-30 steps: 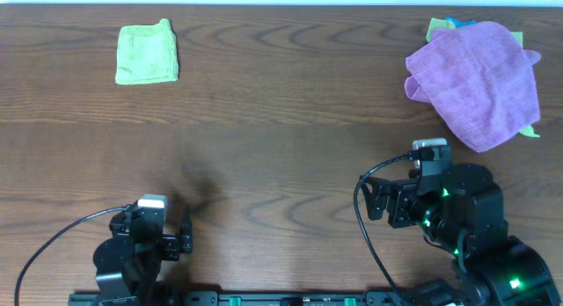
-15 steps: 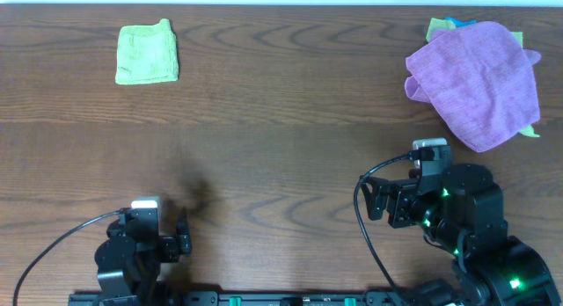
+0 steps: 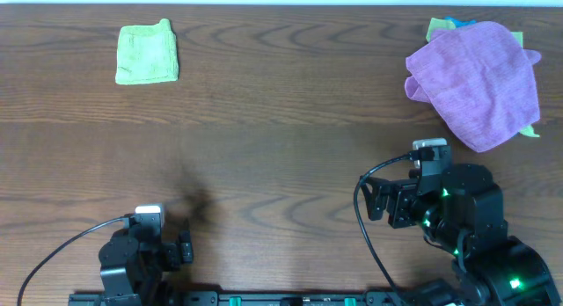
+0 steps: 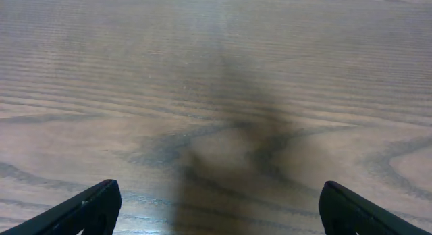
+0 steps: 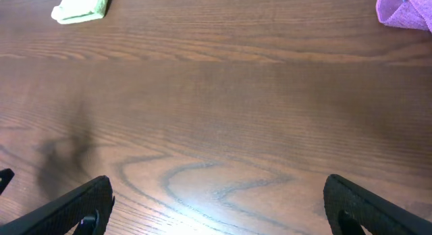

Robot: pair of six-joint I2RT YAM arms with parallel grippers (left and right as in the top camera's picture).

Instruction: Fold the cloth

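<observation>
Across a dark wooden tabletop (image 3: 281, 148), seen from above, two robot arms sit at the near edge and cloths lie along the far edge.

At the far left corner lies a green cloth (image 3: 147, 54), folded into a neat, flat rectangle. At the far right corner lies a purple cloth (image 3: 475, 84), loose and rumpled. It is draped over a small pile of other cloths (image 3: 440, 26), whose green, blue and yellow edges peek out at its top and lower right.

The left tool (image 4: 219, 211) is low over the near left part of the tabletop. Its wrist camera shows the two dark fingertips spread to opposite corners of the view, with only bare wood and a soft shadow (image 4: 236, 147) between them. It grips nothing. The green cloth is well apart from it, straight across on the far side.

The right tool (image 5: 219, 208) is at the near right, also spread wide and holding nothing. Its camera looks across the tabletop, with the green cloth at the top left and a corner of the purple cloth at the top right. The purple cloth lies beyond this tool, near but not touching.
</observation>
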